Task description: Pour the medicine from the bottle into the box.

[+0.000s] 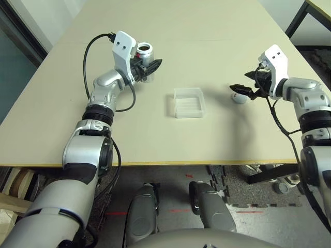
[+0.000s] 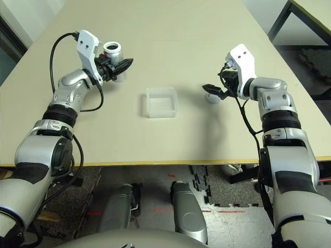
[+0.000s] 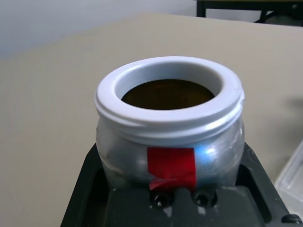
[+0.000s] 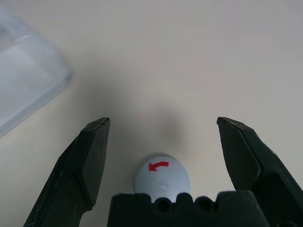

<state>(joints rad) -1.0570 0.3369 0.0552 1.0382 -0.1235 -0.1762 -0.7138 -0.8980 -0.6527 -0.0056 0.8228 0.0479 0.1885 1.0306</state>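
2 arms out over the bench (image 1: 217, 144), and the job looks to be at the hinge between uncapping and pouring. L jaws (image 1: 153, 66) clenched round the bottle (image 1: 146, 58), w/ its white neck bare, mouth open and facing up; the L wrist view looks down past the rim onto a dark inside, contents can't be made out. Bottle's upright or near it, over on the robot's L, beyond the box and off to its side.

R jaws (image 4: 163, 120) spread wide, nothing between the tips, and there's the cap (image 4: 162, 178) on the bench just under them, red arrow mark up. So cap's off and, I'd say, dropped for good: R arm's part looks done bar clearing out.

Box (image 1: 189, 103), clear plastic, sits flat and open-topped between the 2 arms, nearer the robot than the bottle is. Looks empty from here, so pour's not begun, I'd judge.

Next up, prob. L arm: keep the grip firm, bring the bottle across to the robot's R and back toward the body, mouth over the box, then tip slowly. Tilt needs to wait till the mouth is inside the walls, b/c the box is shallow and stuff could bounce or roll out. Watch for the bottle slipping in the jaws as it turns, & for the neck knocking the box rim.
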